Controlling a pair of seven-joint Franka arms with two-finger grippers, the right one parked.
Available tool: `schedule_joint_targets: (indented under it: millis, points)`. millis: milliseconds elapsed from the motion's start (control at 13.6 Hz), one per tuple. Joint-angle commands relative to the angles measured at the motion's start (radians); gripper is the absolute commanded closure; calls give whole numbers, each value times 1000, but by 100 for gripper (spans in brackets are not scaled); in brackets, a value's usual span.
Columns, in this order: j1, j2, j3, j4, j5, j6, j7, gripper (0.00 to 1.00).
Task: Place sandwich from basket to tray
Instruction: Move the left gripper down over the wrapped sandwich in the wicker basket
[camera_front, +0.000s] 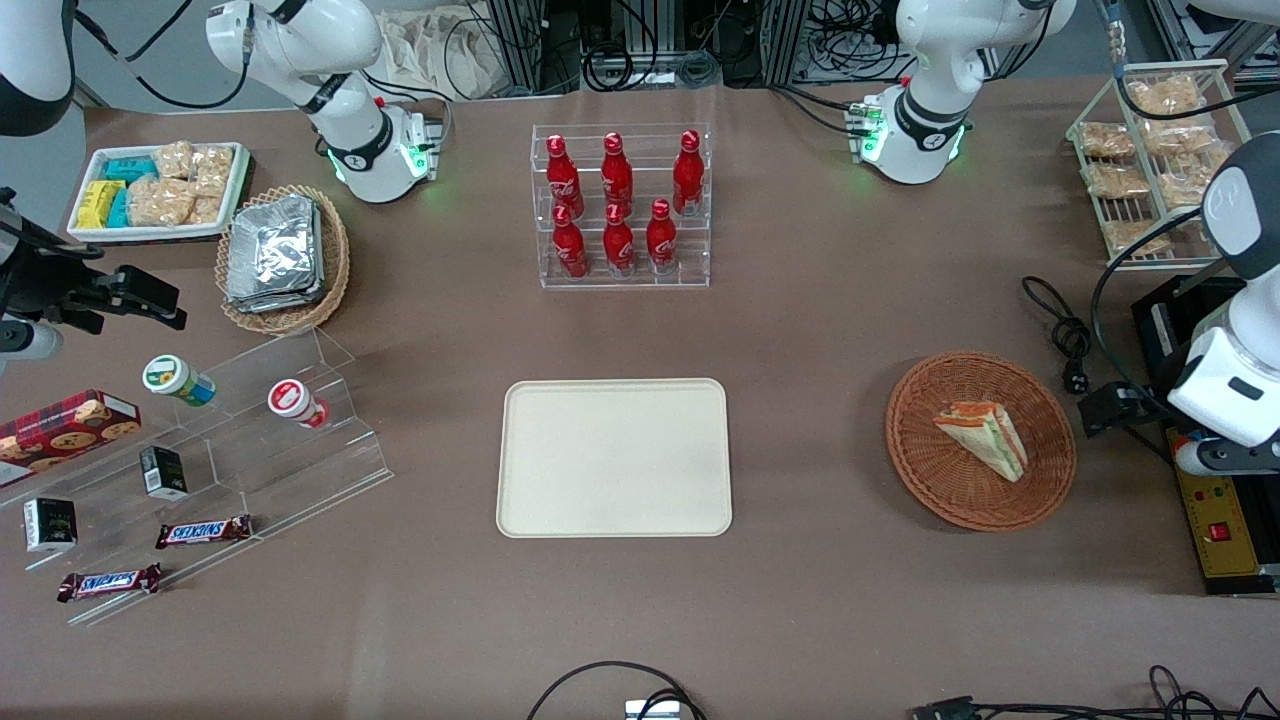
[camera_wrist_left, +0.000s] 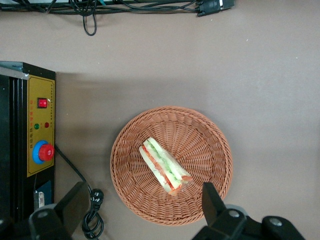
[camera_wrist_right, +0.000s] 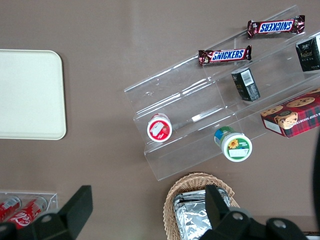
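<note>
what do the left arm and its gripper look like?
Left arm: glossy white rounded shells, a dark grey joint cap, black cables trailing off it. The gripper, high above the basket, has matte black wedge-shaped fingers with round screws at their bases.

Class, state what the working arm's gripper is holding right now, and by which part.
Nothing. The gripper hangs open above the basket; the sandwich lies untouched inside it.

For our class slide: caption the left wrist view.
Open gripper hovers above sandwich lying in wicker basket.
</note>
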Motion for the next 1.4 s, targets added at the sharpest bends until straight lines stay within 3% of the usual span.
schedule_joint_targets:
  millis: [0, 442, 1032, 1326]
  points:
    - [-11, 20, 1, 28, 14, -16, -18, 0]
    - [-11, 36, 1, 1, 16, -65, -36, 0]
    - [-11, 118, 1, -90, 1, -11, -479, 0]
    - [-11, 118, 1, -219, -1, 137, -622, 0]
